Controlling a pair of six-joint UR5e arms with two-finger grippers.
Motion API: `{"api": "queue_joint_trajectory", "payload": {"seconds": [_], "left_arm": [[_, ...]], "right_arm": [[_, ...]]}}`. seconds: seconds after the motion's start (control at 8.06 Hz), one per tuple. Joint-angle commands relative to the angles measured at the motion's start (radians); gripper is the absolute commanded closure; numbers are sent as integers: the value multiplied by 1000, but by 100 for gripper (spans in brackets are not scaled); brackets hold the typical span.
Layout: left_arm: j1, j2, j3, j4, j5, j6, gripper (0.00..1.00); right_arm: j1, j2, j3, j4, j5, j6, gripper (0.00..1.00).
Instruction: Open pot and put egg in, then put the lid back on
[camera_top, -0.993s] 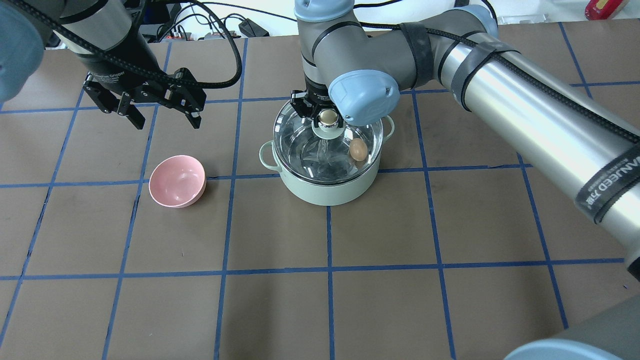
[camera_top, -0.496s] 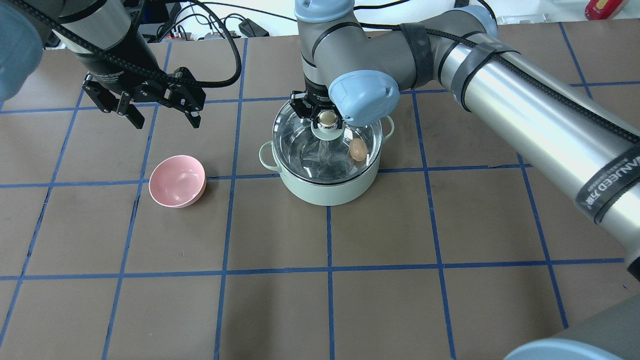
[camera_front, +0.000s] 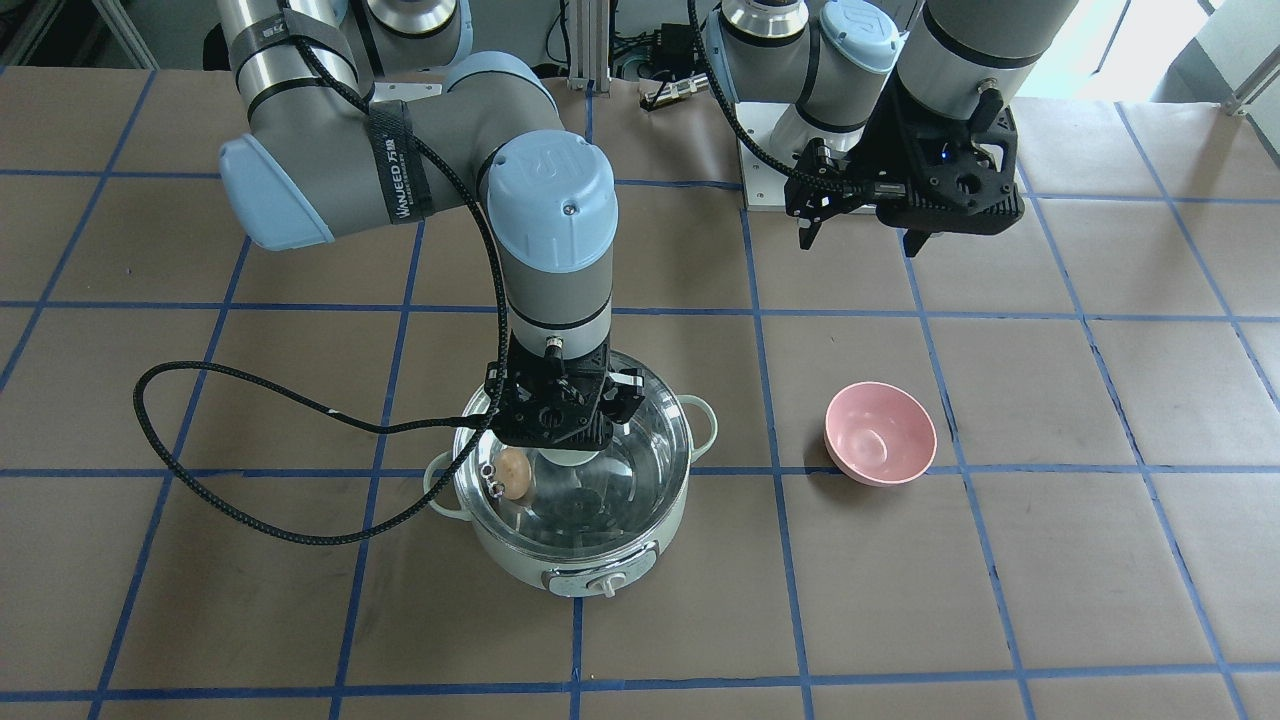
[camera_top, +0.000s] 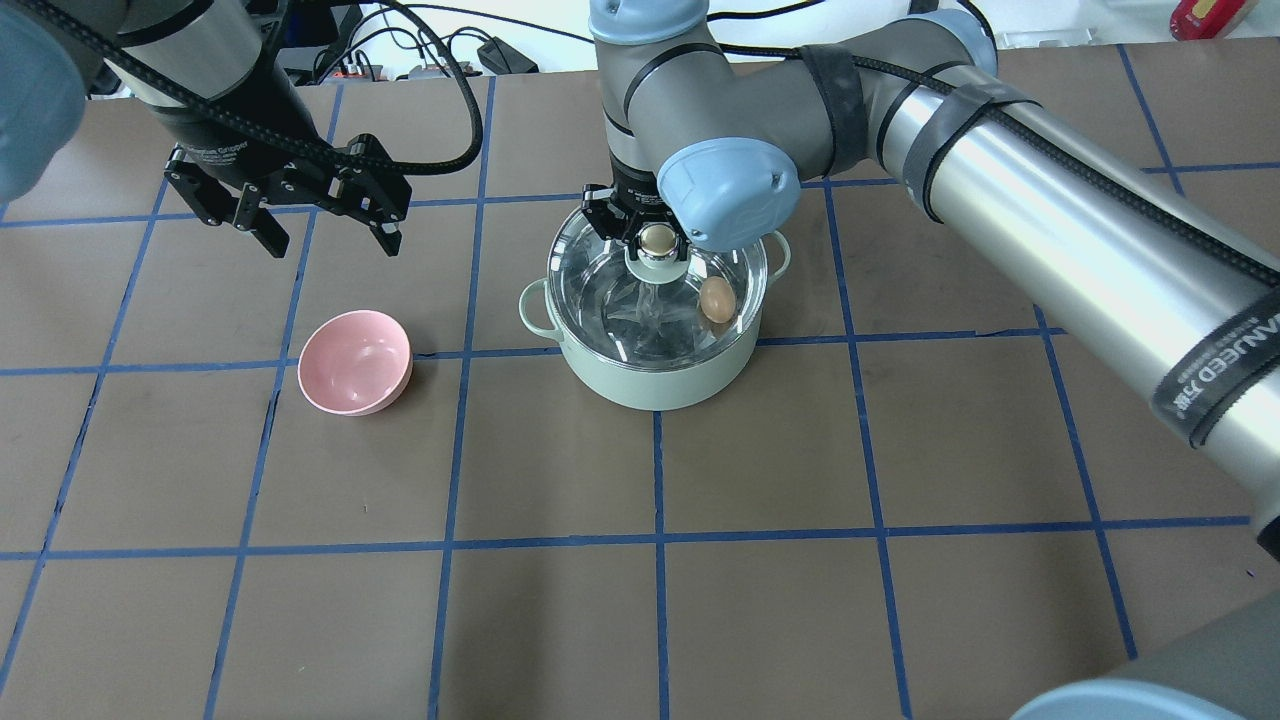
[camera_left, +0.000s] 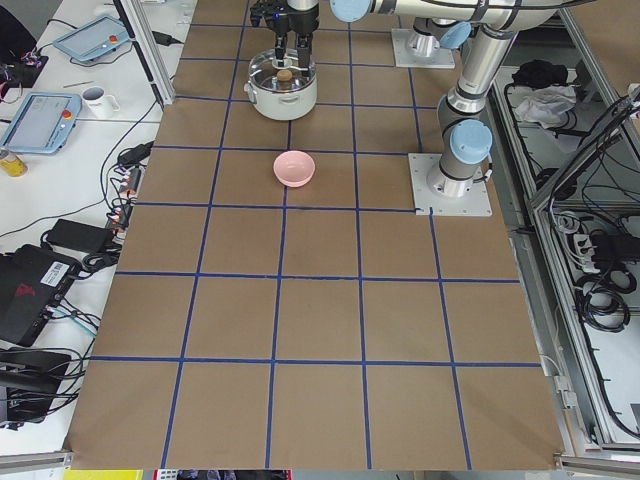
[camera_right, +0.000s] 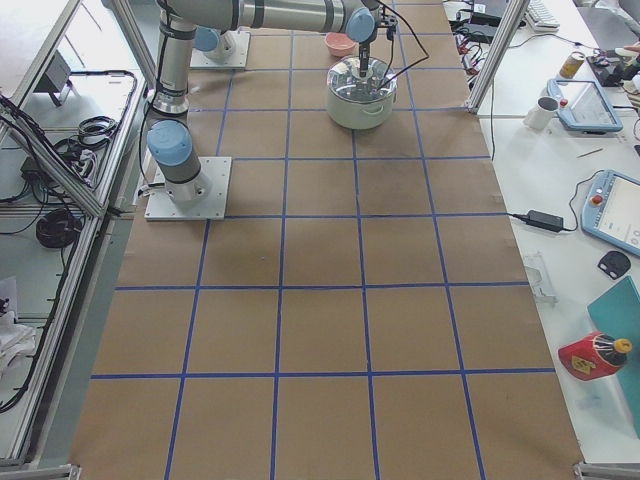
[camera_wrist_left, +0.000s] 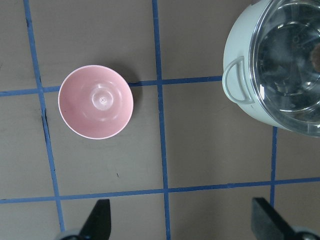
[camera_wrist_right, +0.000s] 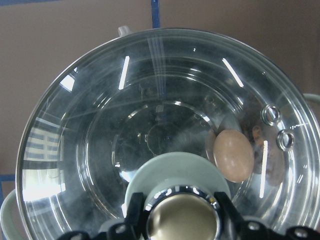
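Inside one pot (camera_top: 650, 380) lies one egg (camera_top: 716, 299) under one lid (camera_top: 600, 290).

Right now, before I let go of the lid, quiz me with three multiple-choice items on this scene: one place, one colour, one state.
1. Where is the egg relative to the pot and the lid? A beside the pot. B inside the pot, under the lid. C on top of the lid.
2. What colour is the bowl? A pink. B blue. C white.
3. The left hand is: A open and empty. B shut on the egg. C shut on the lid.
B: the egg shows through the glass. A: the bowl is plainly pink. A: its fingers are spread, nothing between them.
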Motion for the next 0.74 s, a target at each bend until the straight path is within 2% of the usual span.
{"api": "queue_joint_trajectory", "payload": {"seconds": [0.0, 0.25, 0.37, 0.5, 0.62], "left_arm": [[0, 0, 0, 0, 0, 0, 0], [0, 0, 0, 0, 0, 0, 0], [0, 0, 0, 0, 0, 0, 0], [0, 0, 0, 0, 0, 0, 0], [0, 0, 0, 0, 0, 0, 0]], "right_arm": [[0, 1, 0, 6, 4, -2, 100], [0, 3, 0, 6, 6, -5, 100], [0, 3, 0, 6, 4, -17, 72], [-3, -3, 0, 6, 4, -18, 1], [-9, -9, -2, 12, 3, -18, 0]]}}
